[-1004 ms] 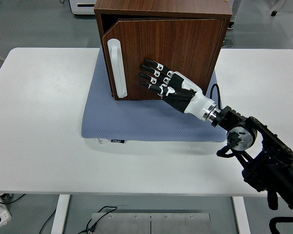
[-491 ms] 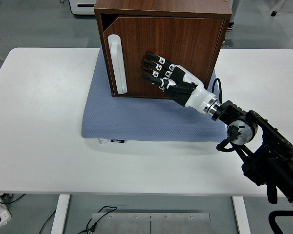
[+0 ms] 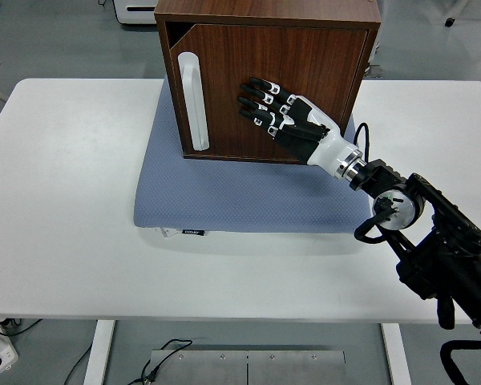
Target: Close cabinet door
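On the white table [image 3: 72, 200], the right hand [image 3: 284, 119] (fingers extended flat, gripping nothing) presses the cabinet door [image 3: 264, 92]; door appears nearly flush, closure almost complete.

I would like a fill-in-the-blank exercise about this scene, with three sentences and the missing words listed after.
1. The dark brown wooden cabinet stands on a blue-grey ____ mat.
2. The robot's right hand lies with its fingers ____ flat against the wooden cabinet door.
3. The long vertical handle at the door's left side is ____ in colour.

Missing words: padded; spread; white
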You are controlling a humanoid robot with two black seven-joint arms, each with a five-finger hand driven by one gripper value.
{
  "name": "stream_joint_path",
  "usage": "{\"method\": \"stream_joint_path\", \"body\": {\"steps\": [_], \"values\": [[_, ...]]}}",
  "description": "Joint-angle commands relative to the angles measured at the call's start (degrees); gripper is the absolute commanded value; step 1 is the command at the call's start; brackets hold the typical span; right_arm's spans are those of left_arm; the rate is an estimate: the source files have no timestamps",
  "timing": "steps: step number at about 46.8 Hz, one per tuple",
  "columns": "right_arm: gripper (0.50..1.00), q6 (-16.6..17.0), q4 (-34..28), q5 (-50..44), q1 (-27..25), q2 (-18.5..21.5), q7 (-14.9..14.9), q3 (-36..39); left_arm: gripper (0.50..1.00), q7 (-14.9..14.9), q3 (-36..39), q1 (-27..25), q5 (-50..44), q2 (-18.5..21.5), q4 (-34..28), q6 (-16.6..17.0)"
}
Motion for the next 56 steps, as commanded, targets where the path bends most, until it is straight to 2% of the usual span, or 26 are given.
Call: {"method": "stream_joint_path", "body": {"steps": [1,5,15,33,56], "values": [[1.000,1.2,0.3,-0.1,-0.4,0.0,-0.1,-0.1,1.000,-0.1,0.0,0.0,0.0,0.0,0.0,0.0],[1.000,3.0,0.5,-0.2,-1.1,0.0,-0.2,-0.1,1.000,0.0,0.0,0.0,0.0,0.0,0.0,0.0],[1.000,4.7,1.6,-0.2,-2.2,0.0,-0.3,-0.1,1.000,0.0,0.0,0.0,0.0,0.0,0.0,0.0],[1.000,5.8,6.1,-0.2,-6.1,-0.2,-0.2,0.5,1.000,0.0,0.0,0.0,0.0,0.0,0.0,0.0],[1.000,6.1,14.9,-0.2,-14.3,-10.4,-0.1,6.3,1.000,0.0,0.0,0.0,0.0,0.0,0.0,0.0]]}}
